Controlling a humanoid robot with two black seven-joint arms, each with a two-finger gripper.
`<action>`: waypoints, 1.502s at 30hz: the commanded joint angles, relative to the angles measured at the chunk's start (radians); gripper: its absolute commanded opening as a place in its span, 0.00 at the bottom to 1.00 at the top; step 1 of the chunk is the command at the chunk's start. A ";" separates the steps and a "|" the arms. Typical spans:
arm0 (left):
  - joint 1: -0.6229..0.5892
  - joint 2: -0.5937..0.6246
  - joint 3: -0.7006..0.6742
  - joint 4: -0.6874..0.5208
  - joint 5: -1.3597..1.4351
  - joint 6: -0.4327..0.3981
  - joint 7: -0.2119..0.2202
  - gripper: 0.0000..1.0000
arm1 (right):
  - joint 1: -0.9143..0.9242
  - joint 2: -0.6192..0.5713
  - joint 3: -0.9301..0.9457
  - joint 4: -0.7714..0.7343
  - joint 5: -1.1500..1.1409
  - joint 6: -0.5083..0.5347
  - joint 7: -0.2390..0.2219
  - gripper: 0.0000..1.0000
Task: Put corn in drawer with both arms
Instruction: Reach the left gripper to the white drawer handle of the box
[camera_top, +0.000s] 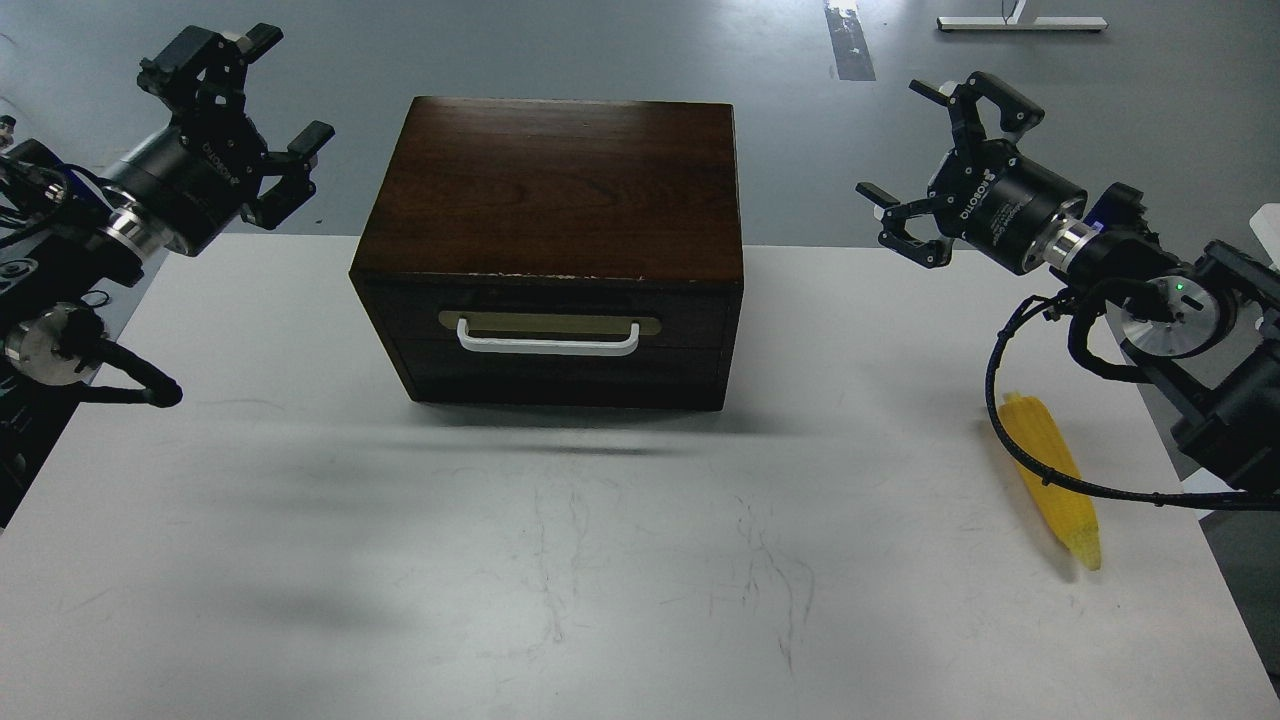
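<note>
The corn (1050, 475) lies on the table (600, 560) well right of the shut drawer (550, 340), likely light, stiff and slick, best pinched mid-cob; left gripper (255, 110) and right gripper (935, 165) hang open, empty.

There is one corn (1050, 478). There is one brown box (553, 240) with one drawer (560, 320) and one white handle (548, 343). There are two black arms, each with one tool: left (262, 120), right (935, 160). There is one counter (600, 580).

Left hand (262, 118) and right hand (935, 160) hover raised, fingers spread wide.
</note>
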 joint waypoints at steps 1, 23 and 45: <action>-0.004 0.040 0.000 -0.073 0.254 0.175 -0.045 0.98 | 0.000 -0.006 0.002 0.000 0.000 0.000 0.000 1.00; -0.053 0.210 0.009 -0.591 1.372 0.295 -0.045 0.98 | -0.021 -0.069 0.003 0.031 0.000 0.000 0.003 1.00; -0.353 0.019 0.481 -0.473 1.694 0.296 -0.045 0.98 | -0.025 -0.072 0.003 0.031 0.000 0.000 0.003 1.00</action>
